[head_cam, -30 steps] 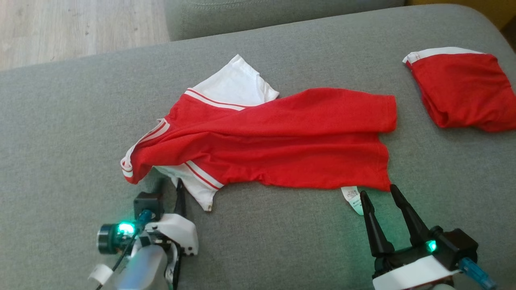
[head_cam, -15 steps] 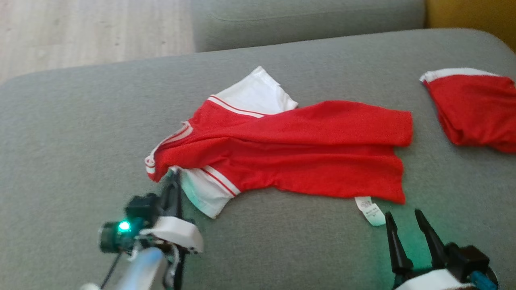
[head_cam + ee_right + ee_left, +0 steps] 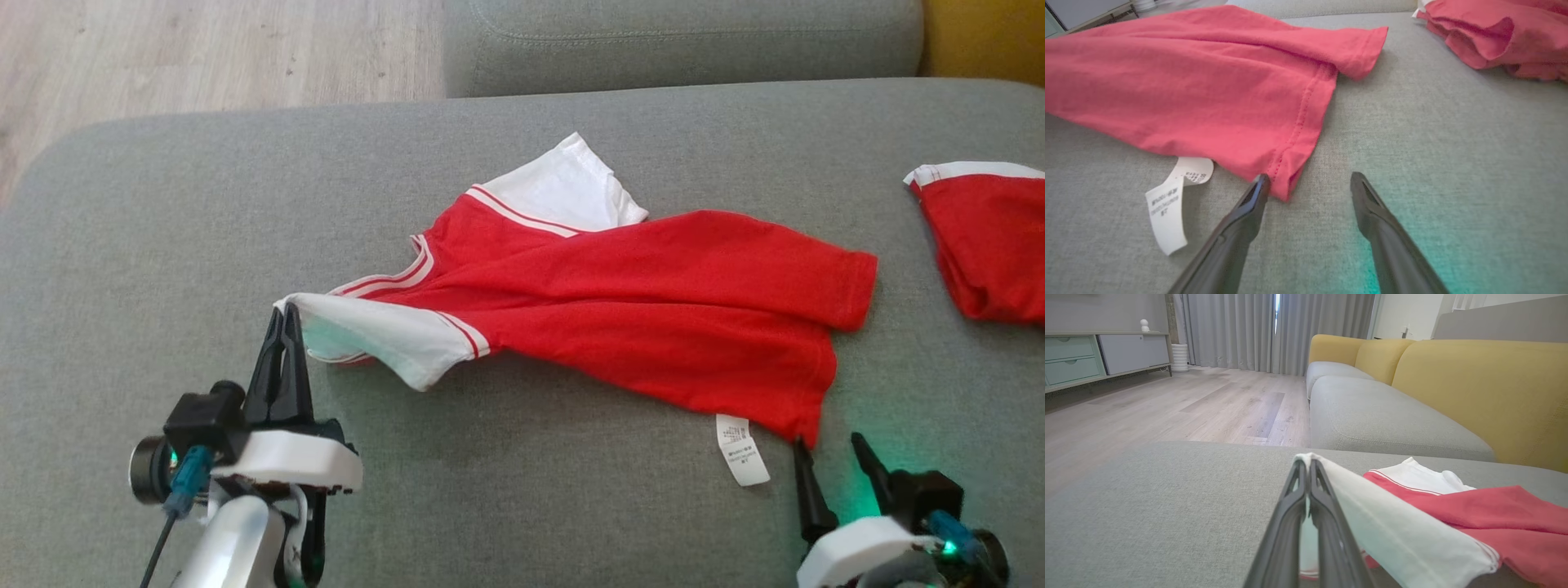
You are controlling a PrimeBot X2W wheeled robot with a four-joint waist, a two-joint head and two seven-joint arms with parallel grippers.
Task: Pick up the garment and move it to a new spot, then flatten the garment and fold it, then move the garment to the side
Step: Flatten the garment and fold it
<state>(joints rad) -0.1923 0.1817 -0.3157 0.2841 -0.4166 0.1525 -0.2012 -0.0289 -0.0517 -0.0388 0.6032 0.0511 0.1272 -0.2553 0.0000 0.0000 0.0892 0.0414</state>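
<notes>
With my left gripper (image 3: 286,325) clamped on the white sleeve (image 3: 384,339) of the red cotton T-shirt (image 3: 653,310), my wide-open right gripper (image 3: 829,447) should bite the near hem corner (image 3: 1286,181) before I lift both evenly.

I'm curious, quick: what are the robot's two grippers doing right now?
Left gripper: shut on the white sleeve.
Right gripper: open, holding nothing.

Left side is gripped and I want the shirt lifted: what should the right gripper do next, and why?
Probably nudge the right gripper forward until the hem corner of the shirt sits between its fingers. The jaws stand open with that corner beside one fingertip, while the left gripper is shut on the white sleeve, so a second hold comes next.
</notes>
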